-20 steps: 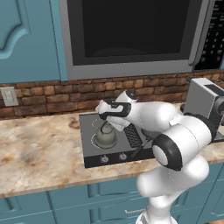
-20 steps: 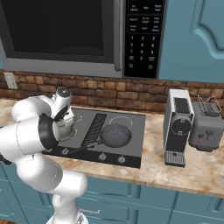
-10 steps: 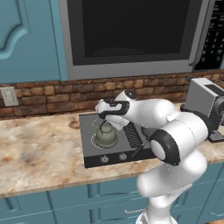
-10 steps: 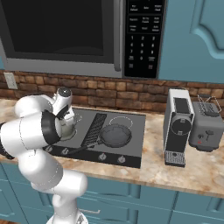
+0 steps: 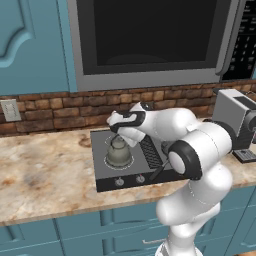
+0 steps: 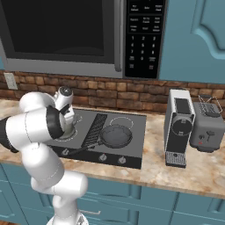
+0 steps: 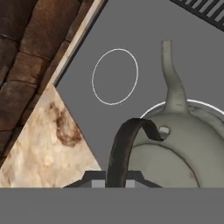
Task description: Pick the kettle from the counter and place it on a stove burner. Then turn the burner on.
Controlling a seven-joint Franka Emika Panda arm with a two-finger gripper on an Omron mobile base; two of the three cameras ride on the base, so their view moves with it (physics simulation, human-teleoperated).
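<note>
1. Hand view puts the kettle (image 7: 175, 153) right under our claw, sitting inside the large white burner ring (image 7: 151, 109) of the dark cooktop (image 7: 183, 57), its spout pointing away from us.
2. We see the arched handle (image 7: 124, 146) rising toward the claw, but the fingertips are hidden, so we cannot tell whether the claw is parted or clamped on it.
3. Left base view shows our claw (image 5: 119, 131) just above the kettle (image 5: 119, 152).
4. We judge the placing step nearly finished.
5. Next we need to let go, lift clear, then reach the knobs (image 5: 119, 182) at the cooktop's front edge, nearer us than the claw, and turn the matching one.
</note>
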